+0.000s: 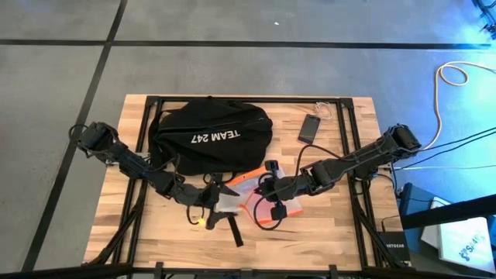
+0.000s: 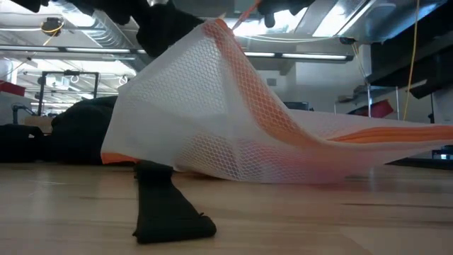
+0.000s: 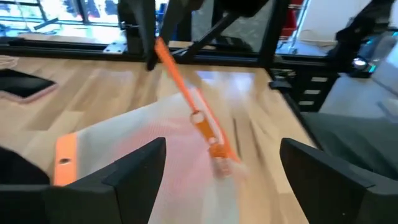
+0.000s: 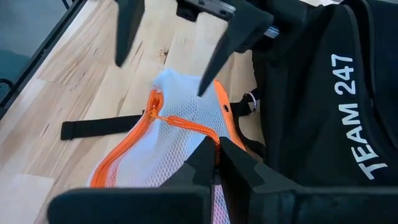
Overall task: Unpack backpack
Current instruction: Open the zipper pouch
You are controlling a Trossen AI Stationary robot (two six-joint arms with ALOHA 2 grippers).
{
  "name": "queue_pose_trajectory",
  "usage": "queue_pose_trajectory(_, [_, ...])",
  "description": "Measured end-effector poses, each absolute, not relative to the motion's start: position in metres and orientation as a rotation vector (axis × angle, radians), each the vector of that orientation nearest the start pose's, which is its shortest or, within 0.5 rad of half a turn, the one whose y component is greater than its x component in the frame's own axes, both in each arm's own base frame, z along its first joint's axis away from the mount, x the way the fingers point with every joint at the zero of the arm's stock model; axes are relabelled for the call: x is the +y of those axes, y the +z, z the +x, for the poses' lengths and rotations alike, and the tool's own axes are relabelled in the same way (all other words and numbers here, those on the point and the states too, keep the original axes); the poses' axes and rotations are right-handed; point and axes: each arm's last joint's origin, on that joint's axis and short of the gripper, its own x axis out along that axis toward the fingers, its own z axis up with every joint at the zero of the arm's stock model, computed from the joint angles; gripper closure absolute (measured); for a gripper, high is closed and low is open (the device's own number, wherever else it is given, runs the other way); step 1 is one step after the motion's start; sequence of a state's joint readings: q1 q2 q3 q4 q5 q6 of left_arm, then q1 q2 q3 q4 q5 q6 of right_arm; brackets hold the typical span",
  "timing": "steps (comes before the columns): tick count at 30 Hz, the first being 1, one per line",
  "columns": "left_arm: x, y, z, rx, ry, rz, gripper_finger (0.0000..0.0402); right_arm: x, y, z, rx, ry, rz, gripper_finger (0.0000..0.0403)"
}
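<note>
High view: light wooden slat worktop [image 1: 108,225] on a black frame, grey concrete floor around it, cables at 3 o'clock. Large black soft fabric backpack with white "TEAM 247" lettering [image 1: 211,138] lies at 12 o'clock of the worktop centre. Small flat black phone [image 1: 310,128] sits at 2 o'clock, apart from the backpack. White mesh pouch with orange zipper trim [image 1: 246,195] lies at 6 o'clock of the backpack, between both arms. Left gripper [image 1: 208,203] comes in from 9 o'clock, low, bent at the elbow, just beside the pouch. Right gripper [image 1: 273,188] reaches in from 3 o'clock onto the pouch's far side.

Low view: pouch [image 2: 212,120] lifted into a tent shape at 12 o'clock, its lower edge on the worktop; a black strap [image 2: 166,205] lies flat in front; backpack [image 2: 85,131] behind at 9 o'clock. Open workshop room with ceiling lights beyond.

Left wrist view: left jaws stand wide apart over the pouch [image 3: 143,143], holding nothing.

Right wrist view: right jaws together, clamped on the pouch's orange cord [image 4: 186,126]; backpack [image 4: 323,93] beside it.
</note>
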State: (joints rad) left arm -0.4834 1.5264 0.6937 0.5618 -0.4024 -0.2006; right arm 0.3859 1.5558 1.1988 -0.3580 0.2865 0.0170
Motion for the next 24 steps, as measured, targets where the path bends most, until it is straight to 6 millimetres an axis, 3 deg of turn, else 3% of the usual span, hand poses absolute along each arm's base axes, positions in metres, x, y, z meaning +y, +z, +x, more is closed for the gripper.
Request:
queue_pose_trajectory(16, [-0.136,0.187,0.291,0.289,-0.056,-0.068,0.0112,0.119,0.276,0.318,0.664,0.063,-0.227,0.0403])
queue_pose_trajectory(20, [-0.136,0.189,0.291,0.264,-0.052,-0.086,0.0130,0.119,0.276,0.318,0.661,0.064,-0.229,0.0403])
queue_pose_trajectory(24, [-0.136,0.188,0.291,0.279,-0.054,-0.051,0.0174,0.119,0.277,0.318,0.661,0.065,-0.229,0.0403])
